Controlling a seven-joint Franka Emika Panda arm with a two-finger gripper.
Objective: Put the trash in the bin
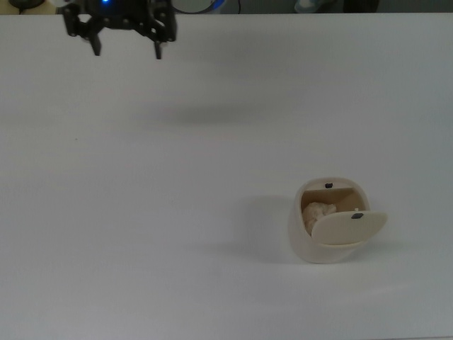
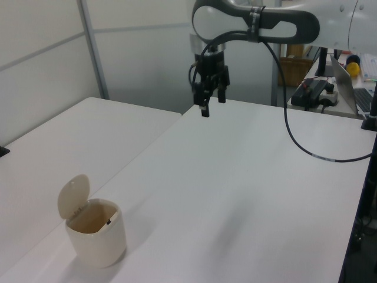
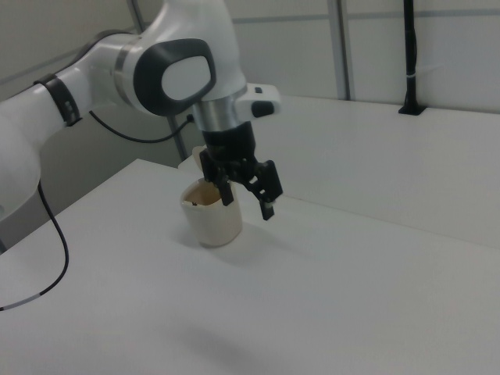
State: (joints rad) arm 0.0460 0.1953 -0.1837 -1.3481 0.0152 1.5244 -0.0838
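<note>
The cream-beige bin (image 1: pixel 311 244) stands on the white table at the top view's lower right, its oval lid (image 1: pixel 350 228) swung open. The trash (image 1: pixel 318 212), an off-white crumpled wad, lies inside against the tan wall. The left view shows the bin (image 2: pixel 99 239) at the lower left with its lid up; the trash is hidden there. My gripper (image 1: pixel 127 53) hangs open and empty high over the table at the top view's upper left, far from the bin. In the right view the gripper (image 3: pixel 247 205) overlaps the bin (image 3: pixel 209 224) only by line of sight.
A black cable (image 2: pixel 294 138) trails from the arm over the table's far side in the left view. A laptop (image 2: pixel 353 82) and a power strip (image 2: pixel 315 91) sit beyond that edge. A black post (image 3: pixel 409 58) stands at the right view's back.
</note>
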